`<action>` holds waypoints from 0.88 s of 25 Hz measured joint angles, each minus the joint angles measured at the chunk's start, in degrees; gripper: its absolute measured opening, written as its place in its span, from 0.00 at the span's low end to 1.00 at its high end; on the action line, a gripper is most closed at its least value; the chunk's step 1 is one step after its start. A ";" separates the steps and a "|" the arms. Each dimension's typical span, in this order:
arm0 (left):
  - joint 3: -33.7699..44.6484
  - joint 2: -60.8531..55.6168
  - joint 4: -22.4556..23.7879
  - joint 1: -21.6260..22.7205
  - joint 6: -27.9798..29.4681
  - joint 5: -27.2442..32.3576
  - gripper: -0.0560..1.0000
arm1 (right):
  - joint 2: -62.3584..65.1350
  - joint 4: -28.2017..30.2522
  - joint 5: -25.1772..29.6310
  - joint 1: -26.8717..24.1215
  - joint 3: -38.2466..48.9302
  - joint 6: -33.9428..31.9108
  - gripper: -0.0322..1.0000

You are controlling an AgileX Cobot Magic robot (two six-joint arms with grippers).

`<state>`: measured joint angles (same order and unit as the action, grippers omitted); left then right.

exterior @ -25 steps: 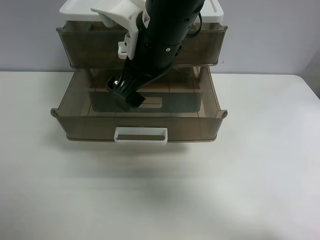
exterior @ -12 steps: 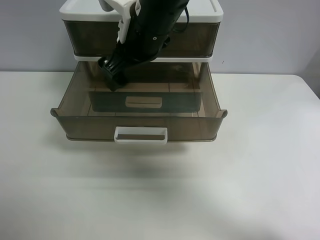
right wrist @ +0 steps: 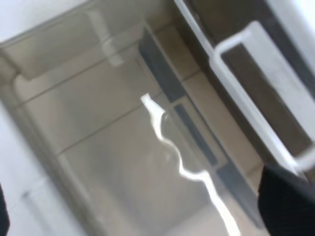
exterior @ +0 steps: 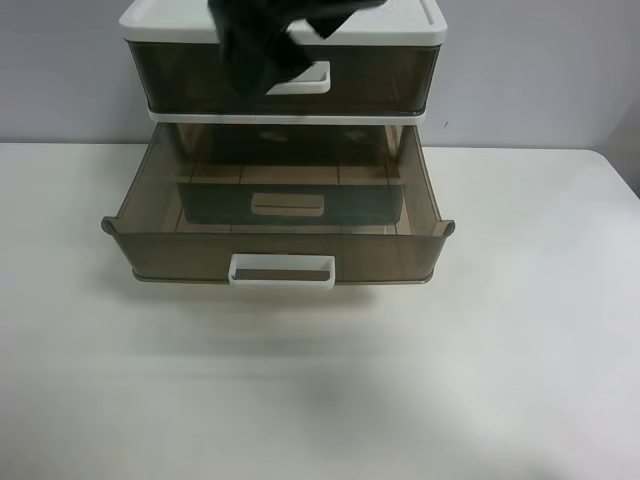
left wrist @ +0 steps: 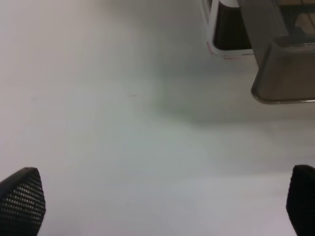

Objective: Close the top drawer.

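The top drawer is smoky brown and sits pushed in, flush under the white lid. Its white loop handle is partly covered by my right gripper, a black blur in front of the drawer's upper left. In the right wrist view the handle lies beside the open lower drawer's floor. The right gripper shows dark fingertips far apart and empty. My left gripper is open and empty over the bare table.
The matching lower drawer is pulled far out over the white table, its clean white handle at the front. Its corner and the cabinet base show in the left wrist view.
The top drawer went from partly pulled out to pushed in. The right arm then rose from over the lower drawer to in front of the top drawer.
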<state>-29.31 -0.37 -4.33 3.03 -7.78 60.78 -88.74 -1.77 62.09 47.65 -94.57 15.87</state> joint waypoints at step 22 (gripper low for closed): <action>0.00 0.00 0.00 0.00 0.00 0.00 0.99 | 51.84 5.84 7.56 -2.19 37.58 -7.98 0.99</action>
<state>-29.31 -0.37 -4.33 3.03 -7.78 60.78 -36.90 4.07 69.65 45.45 -56.99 7.88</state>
